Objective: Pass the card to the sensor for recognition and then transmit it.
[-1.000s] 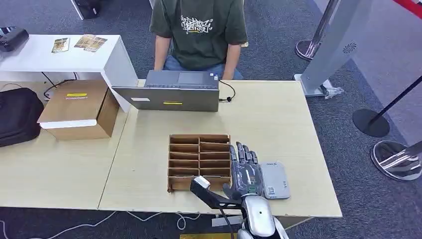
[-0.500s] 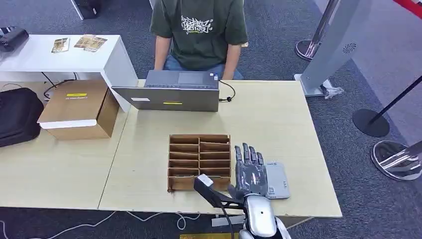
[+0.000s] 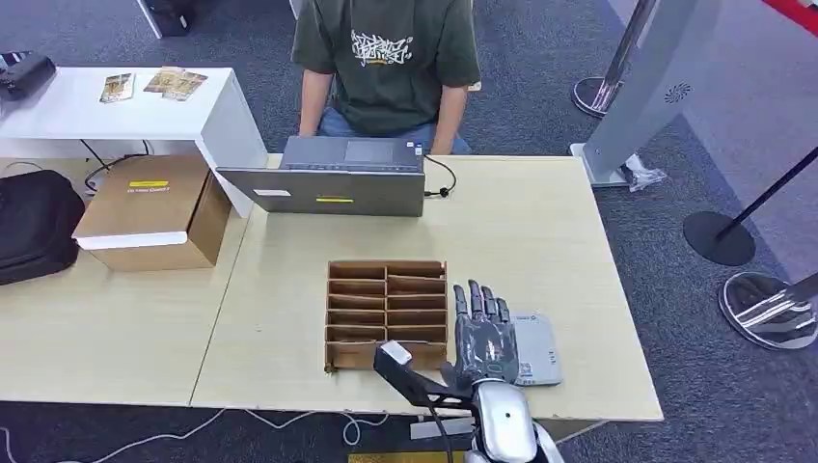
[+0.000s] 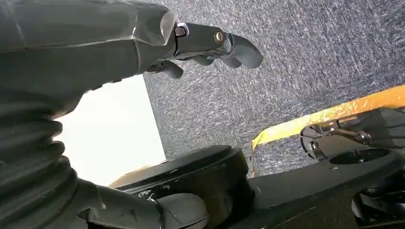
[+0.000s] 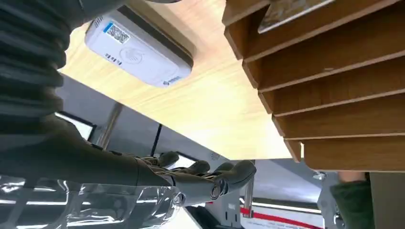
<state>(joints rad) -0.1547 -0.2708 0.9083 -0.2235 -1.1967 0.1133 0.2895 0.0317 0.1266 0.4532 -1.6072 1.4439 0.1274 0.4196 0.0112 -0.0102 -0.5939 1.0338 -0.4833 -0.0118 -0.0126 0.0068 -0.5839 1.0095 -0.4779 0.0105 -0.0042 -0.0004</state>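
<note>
Room: dark grey carpet, with metal stanchion bases along the right side of the frame
Bench: pale wood bench across the middle of the frame
Person: seated behind the bench at top centre, in a green shirt
Cardboard box: brown box at left centre
Laptop: grey laptop at upper centre, in front of the person
Organizer: brown compartment tray at lower centre; a card lies in one slot in the right wrist view
Sensor: grey card reader flat on the bench, just right of the tray
Right hand: right hand between tray and sensor, its fingers straight and apart, holding nothing
Left hand: left hand over carpet, fingers open and nearly straight, nothing in them
</note>
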